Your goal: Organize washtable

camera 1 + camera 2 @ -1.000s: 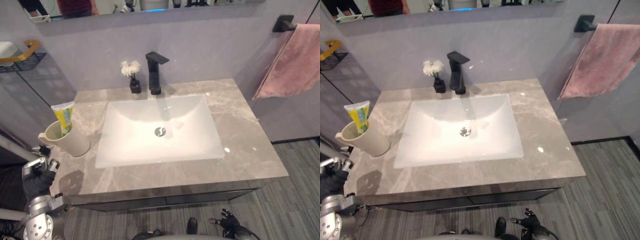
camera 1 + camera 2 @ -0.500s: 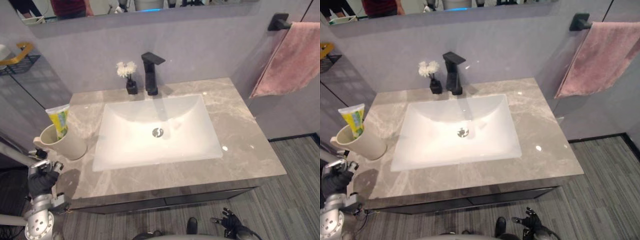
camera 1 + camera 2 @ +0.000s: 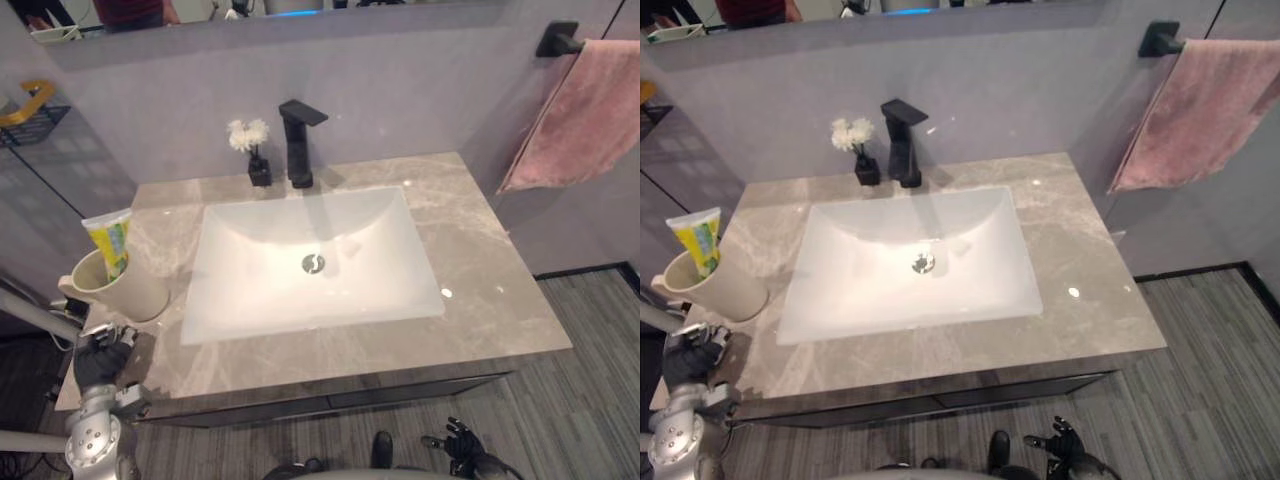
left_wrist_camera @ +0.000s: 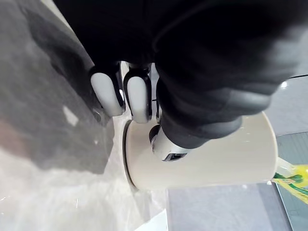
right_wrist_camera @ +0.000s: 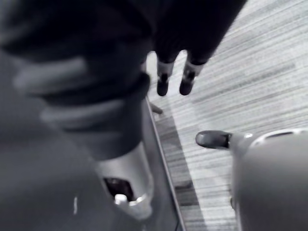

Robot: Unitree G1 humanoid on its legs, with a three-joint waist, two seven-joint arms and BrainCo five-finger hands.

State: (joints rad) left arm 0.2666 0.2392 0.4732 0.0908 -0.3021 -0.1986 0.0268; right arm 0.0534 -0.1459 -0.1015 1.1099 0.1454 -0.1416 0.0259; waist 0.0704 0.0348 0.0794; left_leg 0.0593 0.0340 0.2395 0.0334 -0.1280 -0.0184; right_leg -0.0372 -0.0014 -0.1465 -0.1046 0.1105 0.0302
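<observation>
Left robot hand (image 3: 100,358) down at the near left corner of the counter (image 3: 480,290), curled loosely, gripping nothing, fingers (image 4: 109,96) tucked in short. Just beyond it, a cream cup (image 3: 125,292), upright at the counter's left edge, handle to the left; touching the hand or not, impossible to say. Inside the cup, a yellow-green toothpaste tube (image 3: 108,240), leaning, wide flat end up. Over to the right of the cup, the white rectangular sink (image 3: 250,290), sunk in the middle of the counter, drain at its centre. At the far rim of the sink, a black faucet (image 3: 298,140), and just left of that a small black vase (image 3: 257,168) with white flowers. Off on the right wall, well apart from everything else, a pink towel (image 3: 585,110) draped over a black bar. Way down low on the near right, below counter level, over the striped grey floor (image 3: 590,370): right robot hand (image 3: 458,440), spread loose and relaxed, holding nothing
</observation>
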